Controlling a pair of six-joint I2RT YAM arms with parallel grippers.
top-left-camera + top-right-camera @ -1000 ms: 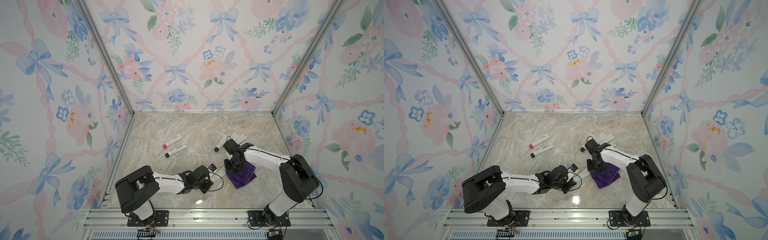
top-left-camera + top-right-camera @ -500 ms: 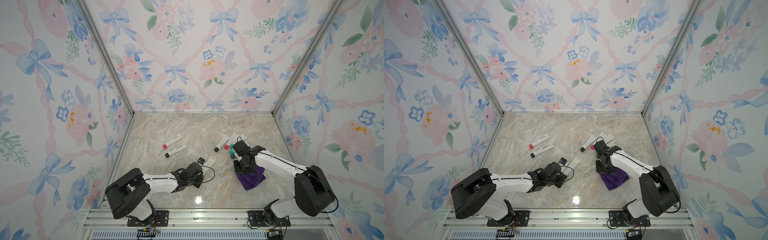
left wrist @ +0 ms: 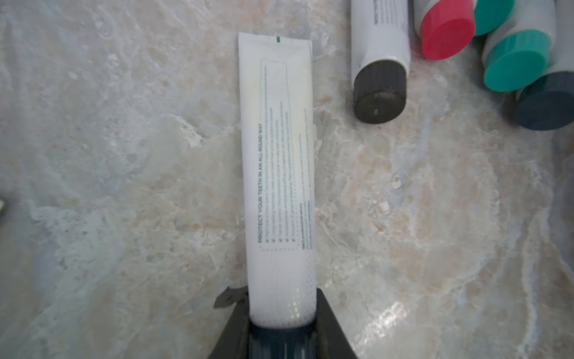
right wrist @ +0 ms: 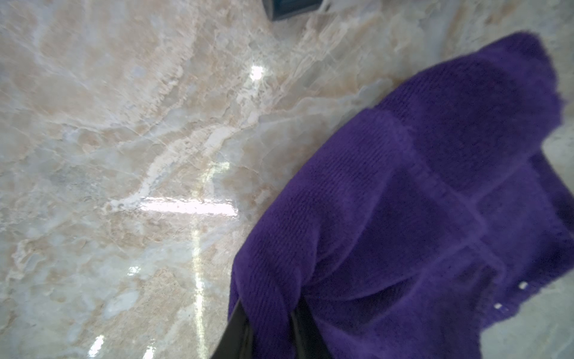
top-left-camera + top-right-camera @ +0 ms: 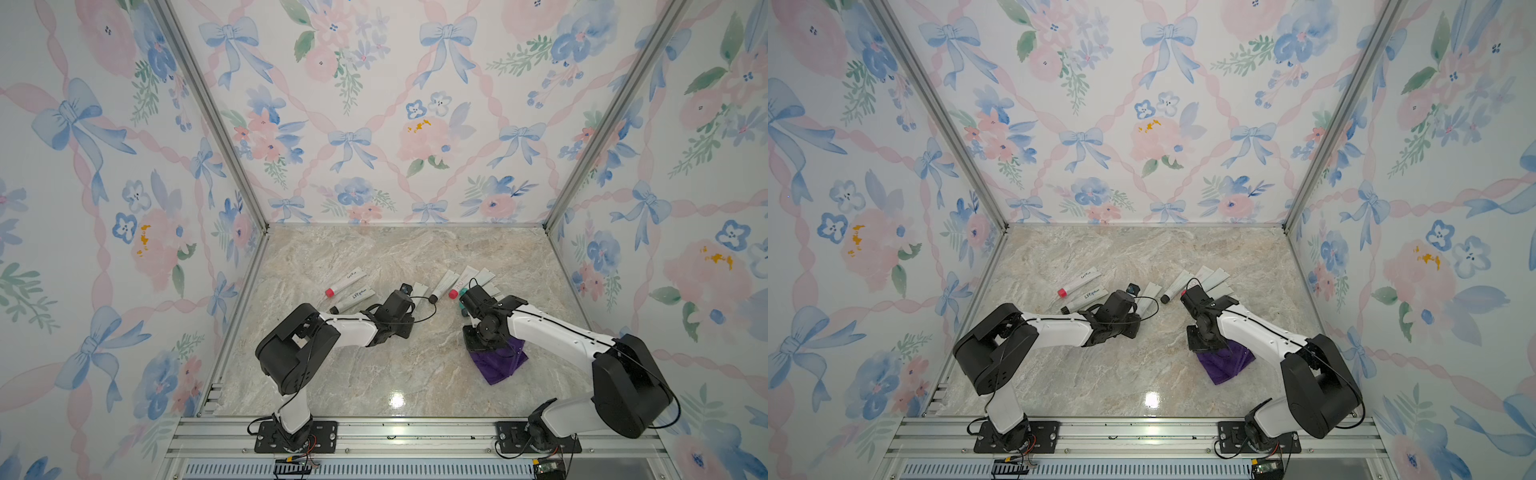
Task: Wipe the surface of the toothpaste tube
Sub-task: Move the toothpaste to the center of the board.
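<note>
Along the toothpaste tube (image 3: 279, 155) runs "PROTECT YOUR TEETH IN AN ALL-ROUND WAY".

We count eight toothpaste tubes (image 5: 444, 286). Two lie at ten o'clock from the middle of the marble table (image 5: 374, 374): a red-capped tube (image 5: 347, 281) and a black-capped tube (image 5: 356, 300). One white tube (image 3: 279, 155) is at twelve. Five are at one o'clock: black cap (image 3: 380, 90), red cap (image 3: 447, 34), two teal caps (image 3: 515, 62) and a navy cap (image 3: 546, 102). There is one purple cloth (image 5: 500, 365), at four.
</note>
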